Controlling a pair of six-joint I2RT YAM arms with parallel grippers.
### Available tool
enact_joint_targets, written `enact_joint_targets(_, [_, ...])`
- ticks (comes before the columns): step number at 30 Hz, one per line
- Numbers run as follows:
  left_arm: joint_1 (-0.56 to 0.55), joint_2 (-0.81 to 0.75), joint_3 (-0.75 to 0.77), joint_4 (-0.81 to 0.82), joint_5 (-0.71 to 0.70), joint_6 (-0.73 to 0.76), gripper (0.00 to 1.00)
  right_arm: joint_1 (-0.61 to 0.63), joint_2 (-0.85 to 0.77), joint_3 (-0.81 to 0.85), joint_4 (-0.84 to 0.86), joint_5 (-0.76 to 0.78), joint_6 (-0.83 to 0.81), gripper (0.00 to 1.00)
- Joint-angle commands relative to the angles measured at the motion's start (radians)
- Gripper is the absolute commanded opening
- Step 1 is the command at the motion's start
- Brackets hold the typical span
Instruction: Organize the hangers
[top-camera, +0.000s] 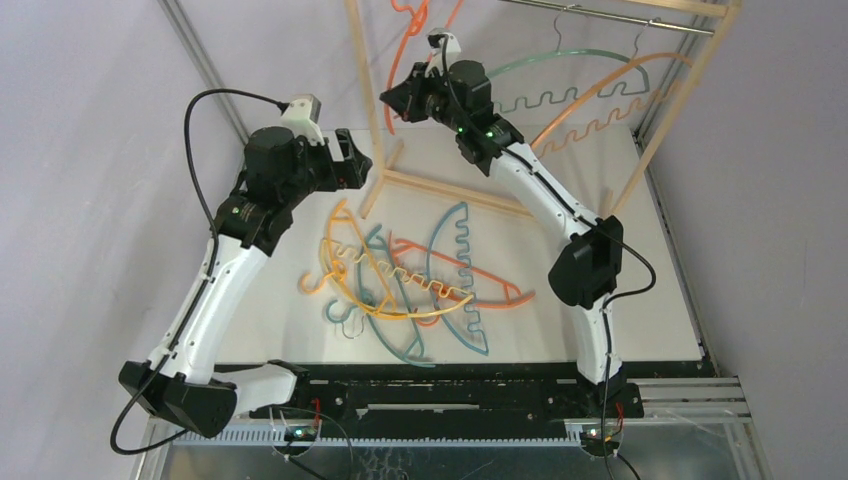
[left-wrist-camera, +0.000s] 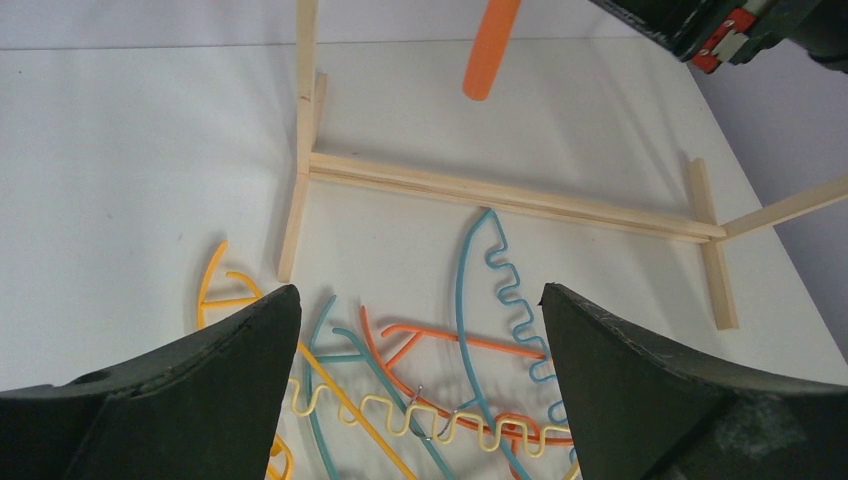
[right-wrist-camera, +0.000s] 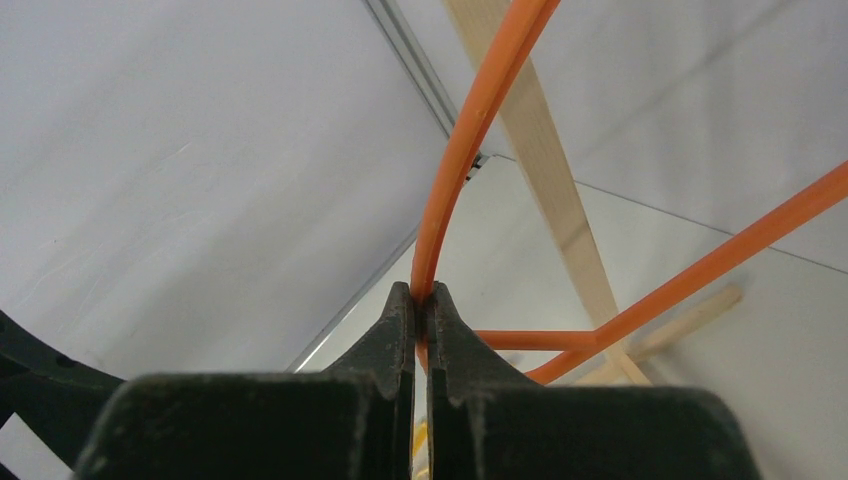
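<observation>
right wrist: claw (right-wrist-camera: 421, 295) clamps orange hanger (right-wrist-camera: 469, 122)

Roughly eight hangers (top-camera: 400, 272) (two hung) and one rack (top-camera: 440, 189).

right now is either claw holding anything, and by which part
The right claw pinches the orange hanger on its curved arm; left claw is open, empty.
</observation>
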Motion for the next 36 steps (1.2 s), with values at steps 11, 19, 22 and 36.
enact_joint_targets(11, [0.043,-0.065,-0.01,-0.01,0.003,0.025,0.94,0.027,0.104,0.189,-0.119,0.068,0.0,0.37])
enact_joint_targets(19, [0.047,-0.055,-0.026,0.018,0.035,0.014,0.94,0.036,-0.094,-0.005,-0.111,0.14,-0.035,0.6])
enact_joint_targets(22, [0.047,-0.053,-0.034,0.023,0.044,0.013,0.96,0.052,-0.201,-0.114,-0.107,0.158,-0.066,0.63])
enact_joint_targets(36, [0.053,-0.06,-0.138,0.084,0.121,-0.056,0.99,0.114,-0.634,-0.516,-0.104,0.36,-0.261,0.8])
